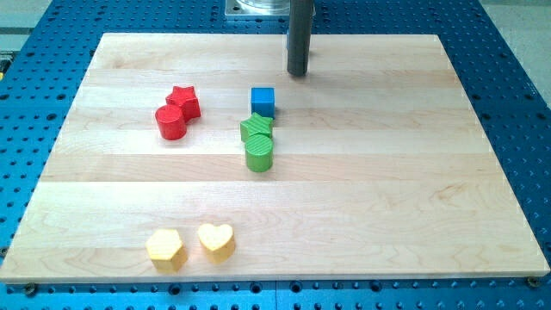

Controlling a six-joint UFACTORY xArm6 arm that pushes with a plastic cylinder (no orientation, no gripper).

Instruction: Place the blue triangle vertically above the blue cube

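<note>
My tip [298,74] is just a bare rod end with no fingers, so it holds nothing, parked near the wooden desk's [387,198] top edge. The blue cube [263,102] sits just below-left of it, with a green star [256,127] and green cylinder [260,152] stacked below that; the blue triangle is mostly hidden behind the rod. Red star [185,101] and red cylinder [170,122] sit further left, while a yellow hexagon [164,249] and yellow heart [216,241] are way down near the bottom.

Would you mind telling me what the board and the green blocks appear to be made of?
The board looks like pale wood with a smooth, faintly glossy finish: plank seams and grain lines run across it. The green cylinder and the green star look like matte plastic, possibly 3D-printed, given fine ridges on top; painted wood cannot be ruled out.
</note>
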